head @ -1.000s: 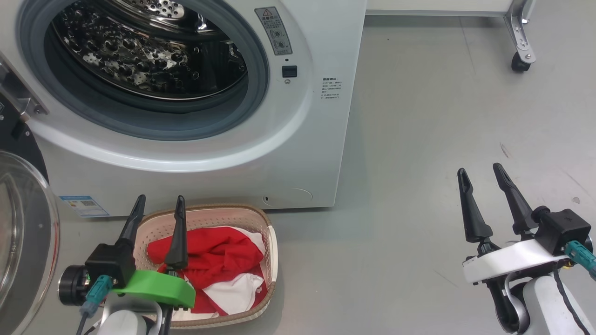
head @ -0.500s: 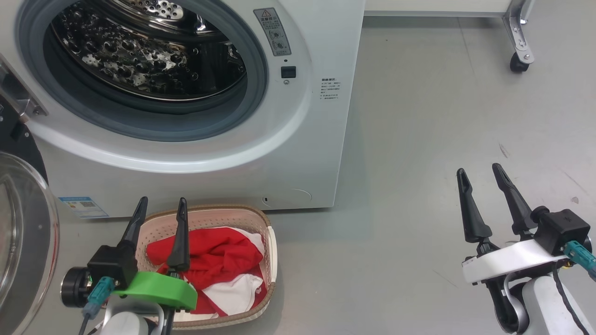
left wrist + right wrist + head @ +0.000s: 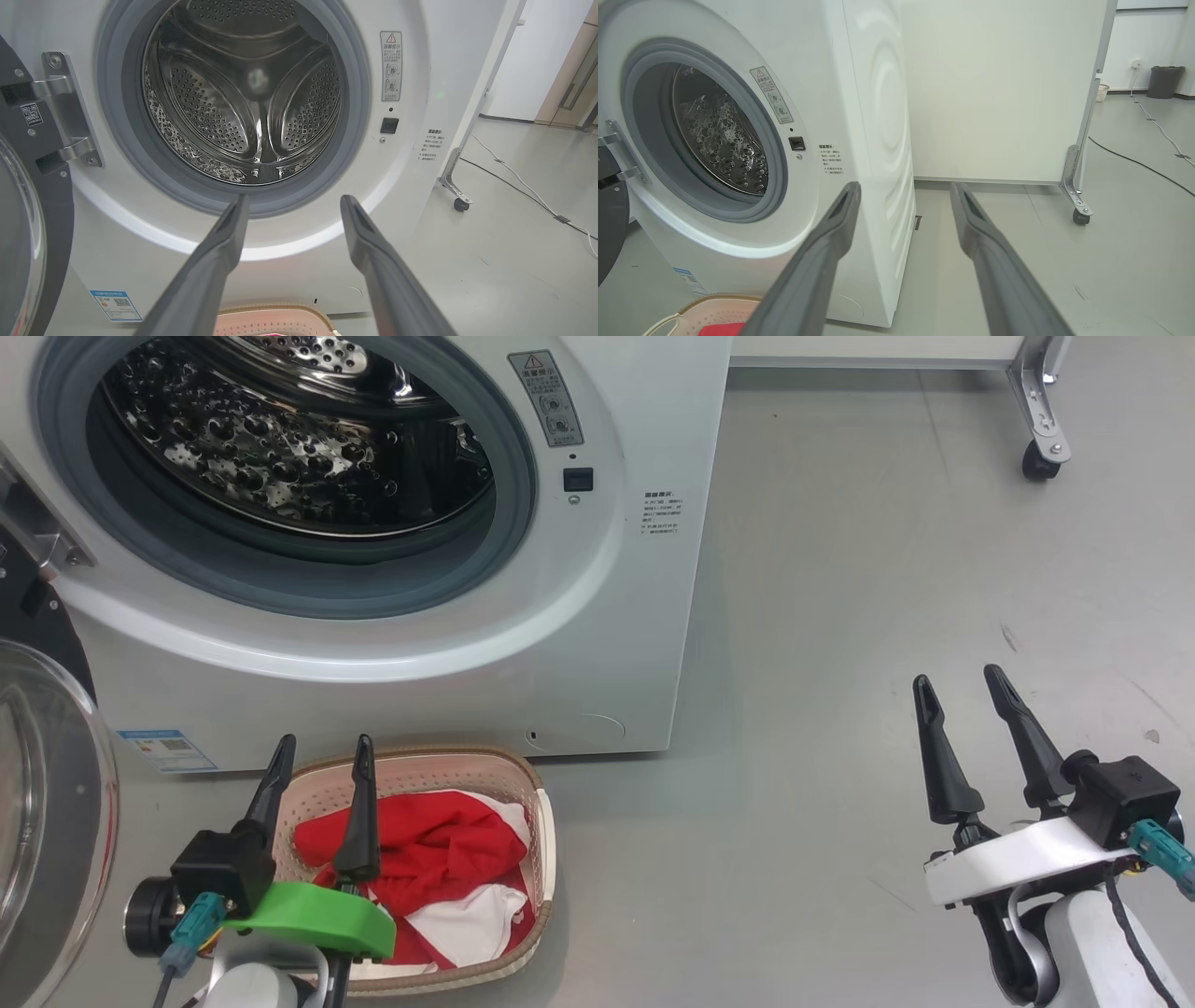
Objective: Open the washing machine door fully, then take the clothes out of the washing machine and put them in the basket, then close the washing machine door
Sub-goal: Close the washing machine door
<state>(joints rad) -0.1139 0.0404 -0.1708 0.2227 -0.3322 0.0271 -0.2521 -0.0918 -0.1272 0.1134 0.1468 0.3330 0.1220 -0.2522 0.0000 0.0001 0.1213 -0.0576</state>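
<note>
White box: the washing machine (image 3: pixel 597 644), a front-loader with its grey-ringed drum mouth uncovered; the steel drum looks empty.
Door: the washing machine door (image 3: pixel 42 784), with a black rim and a clear glass bowl, is swung wide on hinges at the machine's left side and stands out from the machine's front.
Clothes: the clothes (image 3: pixel 434 859), red and white, lie heaped in the basket (image 3: pixel 544 821) on the floor at the foot of the machine's front.
Left gripper (image 3: pixel 323 742): jaws apart and holding nothing, above the basket's left end, in front of the machine.
Right gripper (image 3: pixel 955 674): jaws apart and empty, out past the machine's right side, over the floor.
Stage, as a judgement: only closing the door seems left.
Key relation: the door lies to the left of the left jaws, with its hinge line upright. The left arm is much the nearer, so closing likely means sweeping the door rightward to the drum mouth.
</note>
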